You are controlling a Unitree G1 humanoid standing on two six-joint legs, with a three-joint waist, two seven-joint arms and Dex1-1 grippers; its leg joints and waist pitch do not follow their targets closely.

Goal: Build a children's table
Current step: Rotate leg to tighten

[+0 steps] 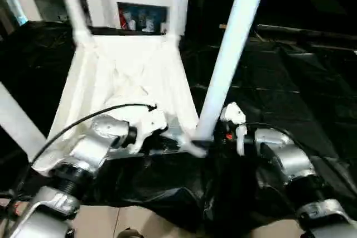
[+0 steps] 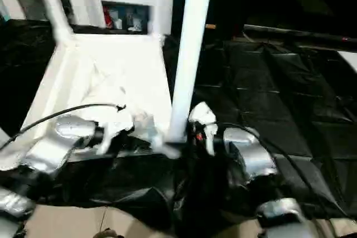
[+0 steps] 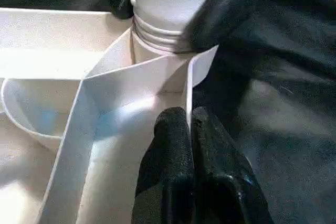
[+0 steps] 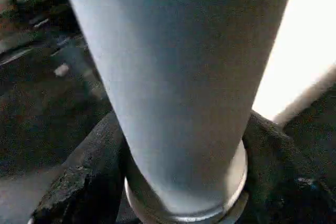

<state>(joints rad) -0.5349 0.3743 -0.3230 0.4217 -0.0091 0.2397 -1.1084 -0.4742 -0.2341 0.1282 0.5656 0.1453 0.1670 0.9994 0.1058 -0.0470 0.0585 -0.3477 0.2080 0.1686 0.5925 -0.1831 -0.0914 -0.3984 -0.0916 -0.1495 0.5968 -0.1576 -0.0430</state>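
Observation:
The children's table lies upside down on a black sheet, the white ribbed underside of its top [image 1: 128,71] facing up. A long white leg [image 1: 228,54] stands at the near right corner, its threaded end [image 3: 157,32] at the corner socket. My right gripper [image 1: 216,136] hugs the base of this leg, with a black finger [image 3: 231,3] on each side of it. My left gripper [image 3: 190,140] is shut on the thin rim wall of the top [image 3: 131,87], close to that corner. Two far legs [image 1: 75,9] [image 1: 177,4] stand upright, and another leg [image 1: 17,121] rises at the near left.
The black sheet [image 1: 290,71] covers the floor around the table and bunches up in front of me. A white cabinet with glass doors [image 1: 134,4] stands behind the table. Bare light floor [image 1: 128,221] shows at the near edge.

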